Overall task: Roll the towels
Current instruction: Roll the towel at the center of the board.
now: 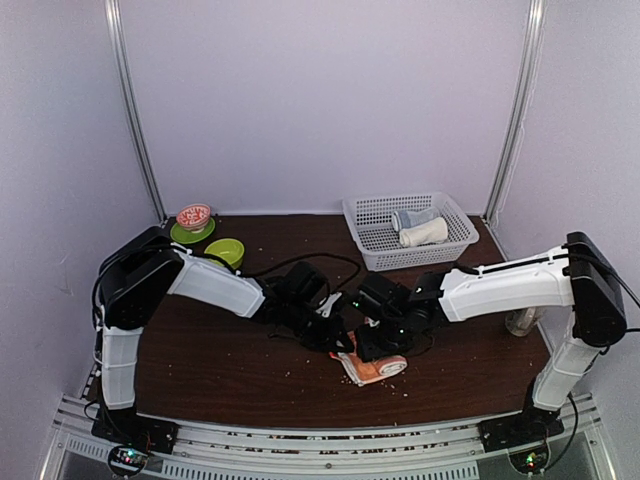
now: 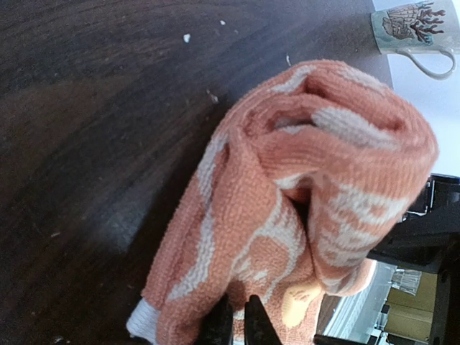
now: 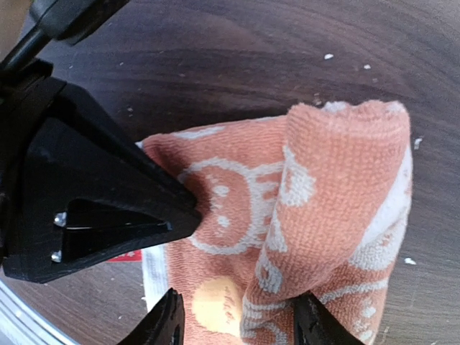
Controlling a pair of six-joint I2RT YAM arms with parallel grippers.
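Observation:
The orange-red towel (image 1: 375, 368) with white circle patterns lies partly rolled near the table's front middle. Its rolled part (image 2: 338, 144) is thick, and a flat layer (image 3: 230, 201) extends from it. My left gripper (image 2: 241, 316) is shut, its tips pinching the towel's flat edge. The same gripper appears as a black wedge (image 3: 108, 208) in the right wrist view. My right gripper (image 3: 241, 327) is open, one finger either side of the roll's near end. The cream-white towel (image 1: 425, 233) lies rolled in the basket.
A white mesh basket (image 1: 375, 262) stands at the back right, also holding a pale grey-blue bundle (image 1: 408, 217). Green bowls (image 1: 225, 250) and a red-white bowl (image 1: 193, 215) sit at the back left. A patterned mug (image 2: 413, 32) stands by the right edge. Crumbs dot the dark table (image 1: 200, 350).

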